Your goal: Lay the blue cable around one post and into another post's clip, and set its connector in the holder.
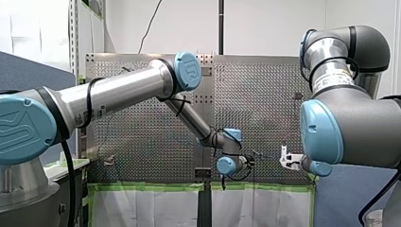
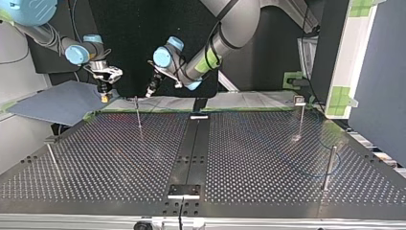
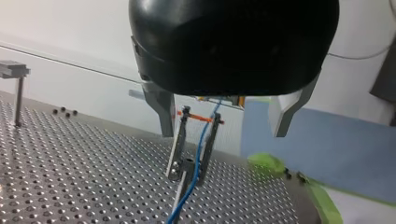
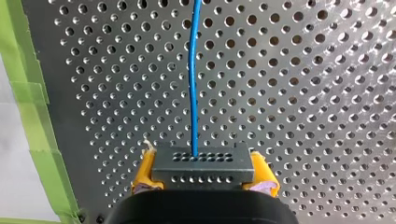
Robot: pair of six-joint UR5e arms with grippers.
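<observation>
Cable [image 4: 193, 70], blue, shows in two places on the table [image 2: 268, 158]: as a faint curve by the post [image 2: 328, 165] at the top view's right (can't confirm it wraps it), and plainly at the grippers. My left arm [image 1: 118, 92] reaches across the middle; my right arm [image 1: 350, 127] is by the taped edge. The left gripper [image 3: 223, 133] has its metal fingers [image 3: 163, 109] wide apart and holds nothing. The right gripper [image 4: 204, 176] has its yellow pads [image 4: 145, 170] clamped on the two ends of the connector. The clip post [image 3: 180, 140] stands ahead of the left gripper, and the cable only passes in front of its prongs, so the clip step isn't done yet. The connector [image 4: 203, 161] is square in the pads, with the cable leaving its face straight. Step in hand, my read: get the cable into the post's clip. I can't pick the holder out in any view, so no call on how far off it is. To do it well, move the right gripper slowly and keep tension in the cable low, or the cable may slide past the prongs. Don't twist the connector. The left gripper could pinch the cable just beside the clip while the right travels. Release only once the connector is seated.
</observation>
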